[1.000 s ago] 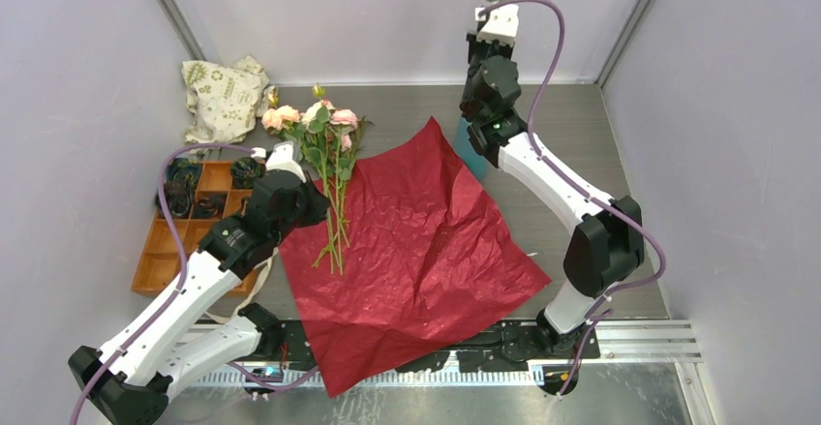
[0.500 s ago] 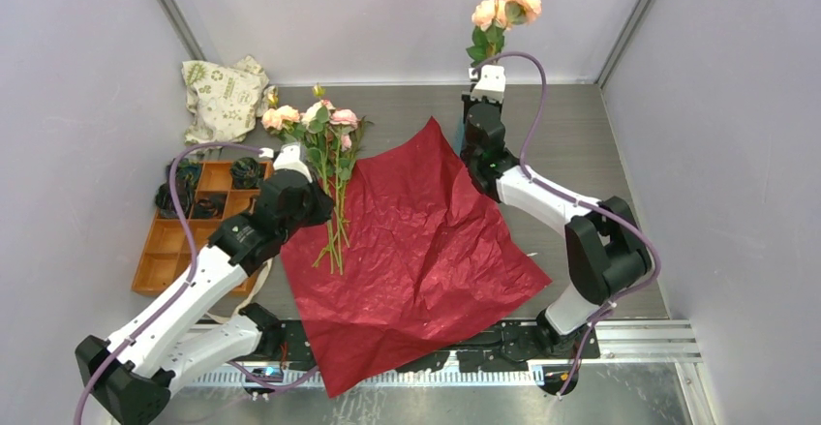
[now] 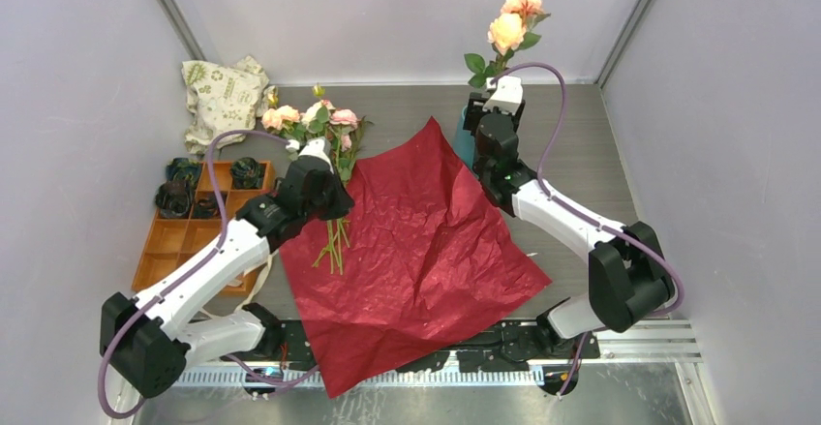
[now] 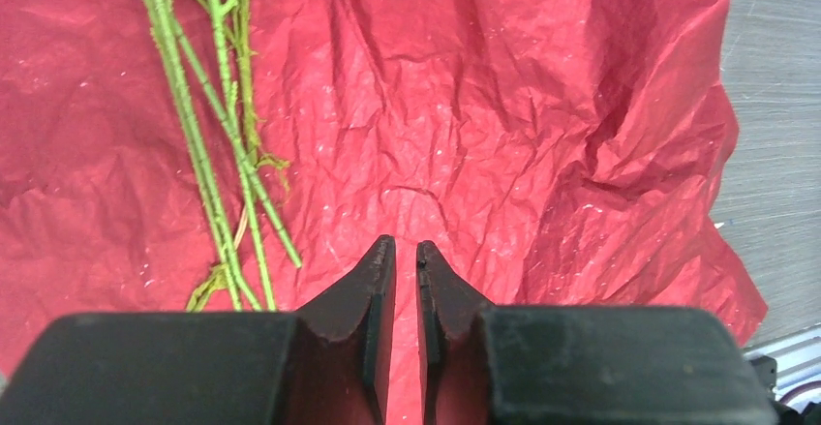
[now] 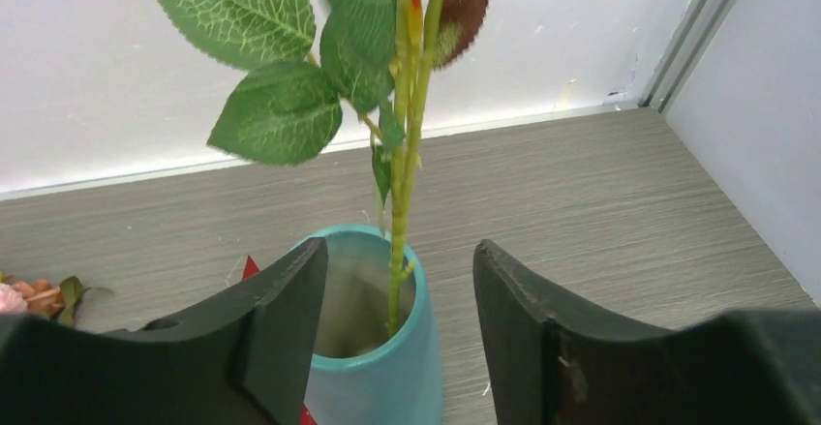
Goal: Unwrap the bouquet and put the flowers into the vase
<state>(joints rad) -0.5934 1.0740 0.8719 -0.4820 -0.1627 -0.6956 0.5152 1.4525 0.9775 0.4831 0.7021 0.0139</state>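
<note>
At the far edge of the bench (image 3: 581,125), one stem (image 5: 411,106) stands in the vase (image 5: 382,367), the right hand (image 5: 399,251) open around it. Next, the left hand (image 4: 407,251), almost closed and empty, should open and take another of the flowers (image 3: 324,144) lying at the paper (image 3: 426,241) edge.

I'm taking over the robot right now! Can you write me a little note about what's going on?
Left gripper: nearly shut, empty, above the red paper, beside the other flowers.
Right gripper: open, either side of the flower sprig standing in the vase.
Done: paper unwrapped flat, one sprig in.
Left to do: the other flowers go into the vase.
</note>
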